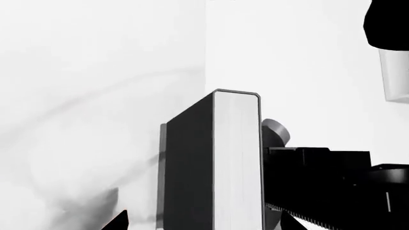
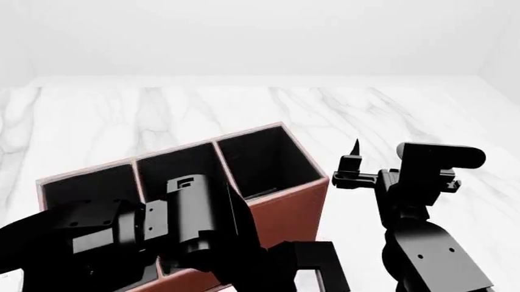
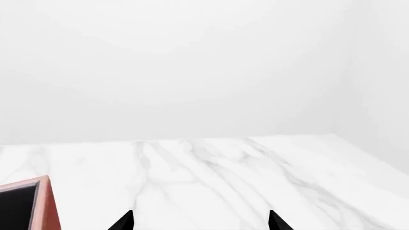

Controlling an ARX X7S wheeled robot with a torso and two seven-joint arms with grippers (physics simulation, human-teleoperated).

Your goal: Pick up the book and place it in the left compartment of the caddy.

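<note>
The left gripper is open, with the book upright between its 2 fingertips, which show dark at either side of the book's base in the left wrist view. The jaws are not yet closed against the black covers, with the white page edges facing the camera. In the head view the left arm sits above the near side of the caddy, and the book shows only as a thin dark slab tilted beside the wrist, on the table outside the caddy, at its near right. It is not over the left compartment, and the arm covers much of that slot.

The caddy stands on a white marble table, nearer the front edge than the back. Its reddish-brown walls and black-lined slots are open to view at the far side.

The right gripper is off the caddy's right side, above the bare table. Its 2 fingertips are spread wide apart and grip nothing.
</note>
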